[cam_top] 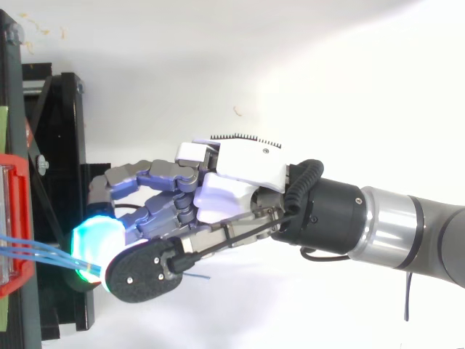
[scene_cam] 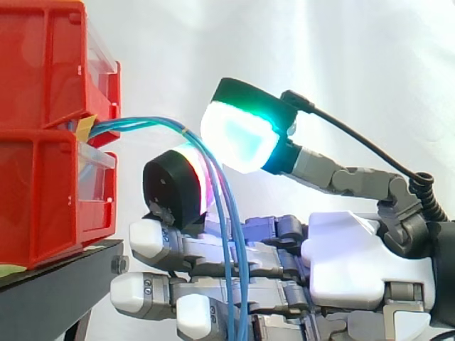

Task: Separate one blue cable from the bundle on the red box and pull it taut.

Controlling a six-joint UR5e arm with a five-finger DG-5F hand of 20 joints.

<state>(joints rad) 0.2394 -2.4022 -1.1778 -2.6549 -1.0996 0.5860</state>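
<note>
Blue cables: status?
Hand partly open, cables between the fingertips. Several strands together out of the red bins, none separated, hanging slack below. Nothing in the way.

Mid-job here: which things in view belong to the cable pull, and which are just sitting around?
Job:
blue cables
red bins
hand

Just there:
black stand
white curtain
</note>
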